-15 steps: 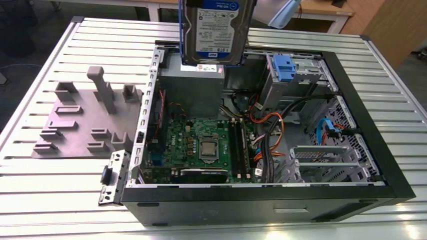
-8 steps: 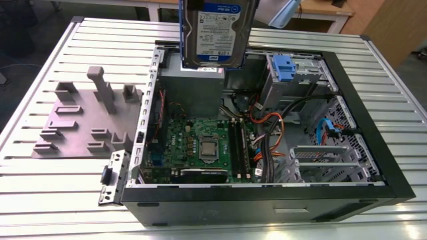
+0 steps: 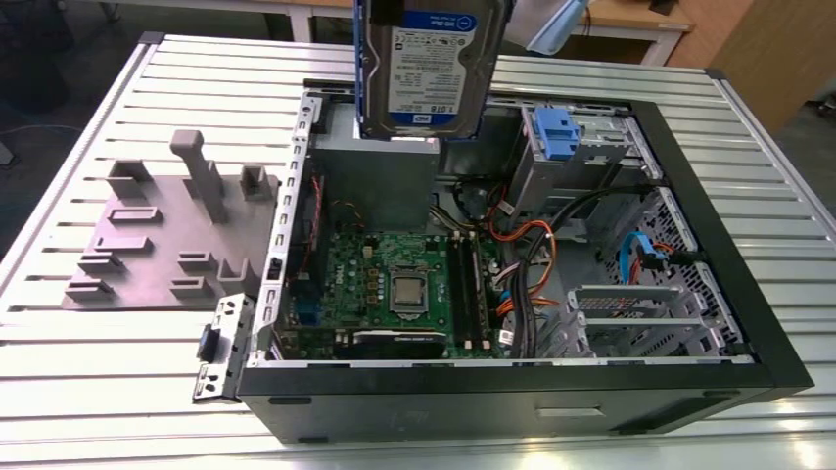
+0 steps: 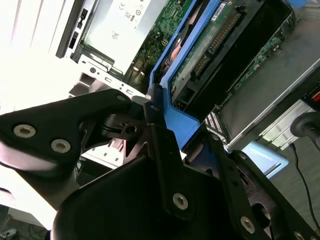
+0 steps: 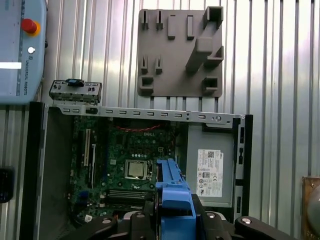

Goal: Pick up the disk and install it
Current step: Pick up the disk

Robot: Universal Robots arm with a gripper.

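**Disk held over the open case**

In the exterior view, the disk (image 3: pixel 426 69) hangs upright above the open computer case (image 3: pixel 523 399). Its silver-grey face and white-and-blue label turn toward the camera, and a blue carrier edge runs down its side. Its lower end is over the grey power supply (image 3: pixel 379 181) at the far side of the case. A grey fixture plate (image 3: pixel 157 245) lies on the slatted table (image 3: pixel 117 392) on the exterior view's left.

In the second wrist view, the gripper (image 4: pixel 165 125) is pressed against the blue carrier's end, with black fingers (image 4: pixel 100 112) on either side. The disk's (image 4: pixel 215 35) green board side shows.

In the first wrist view, the gripper (image 5: pixel 175 216) pinches the carrier end of the disk (image 5: pixel 175 192) above the motherboard (image 5: pixel 125 160).
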